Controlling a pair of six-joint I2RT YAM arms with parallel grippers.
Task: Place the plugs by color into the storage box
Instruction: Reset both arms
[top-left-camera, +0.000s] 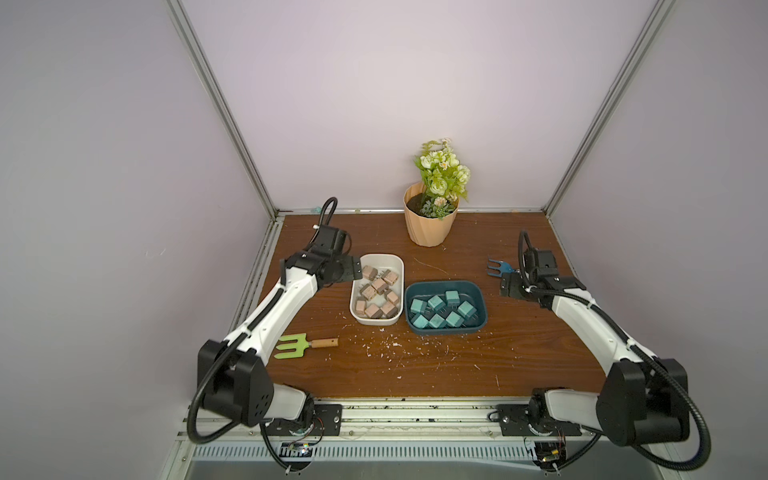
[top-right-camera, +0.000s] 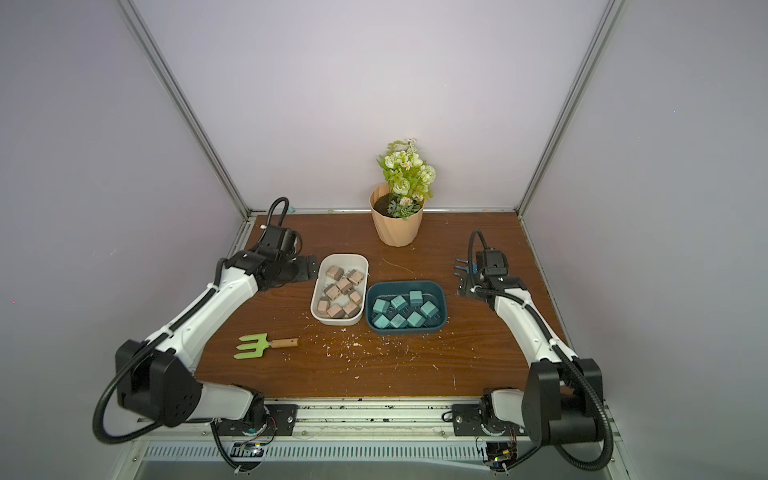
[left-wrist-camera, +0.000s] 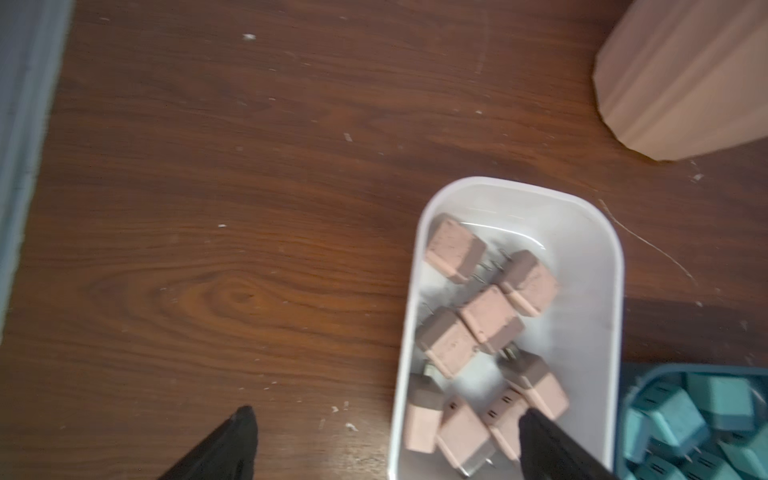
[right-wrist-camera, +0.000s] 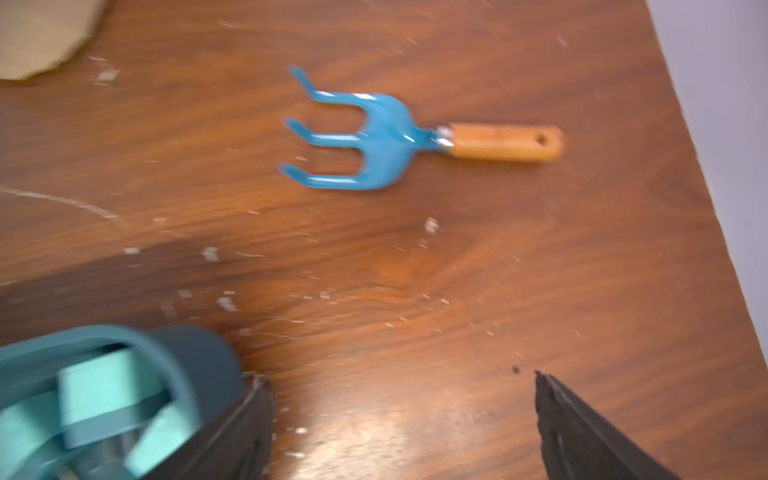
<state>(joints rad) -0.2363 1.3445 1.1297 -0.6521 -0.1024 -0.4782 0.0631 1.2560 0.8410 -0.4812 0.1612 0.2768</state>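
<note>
The brown desk (top-left-camera: 415, 374) carries a flower pot (top-left-camera: 430, 226) at the back. In the middle stand two trays side by side, nearly touching. The white tray (top-left-camera: 374, 321) has its long axis running away from the robot, and the teal tray (top-left-camera: 444, 330) lies crosswise. A green fork (top-left-camera: 299, 345) lies near the left arm and a blue fork (right-wrist-camera: 374, 137) near the right, both apart from the trays.

The left fingers (left-wrist-camera: 224, 453) are spread wide and hold nothing; one hangs above the white tray's rim. The right fingers (right-wrist-camera: 582, 449) are likewise spread and empty, over bare desk between the teal tray and the blue fork.

The beige-pink plugs (top-left-camera: 379, 286) lie in the white tray and the teal plugs (top-left-camera: 436, 302) in the teal tray. In both top views none shows loose on the desk.

The sorting looks finished, and the step in hand is probably drawing the arms clear. Lifting first would keep the left finger from clipping the rim and shoving the tray. The right arm should swing wide of the blue fork.

The plugs are near-cubes with no marked long axis. They lie tumbled, with prongs pointing sideways in mixed directions.
</note>
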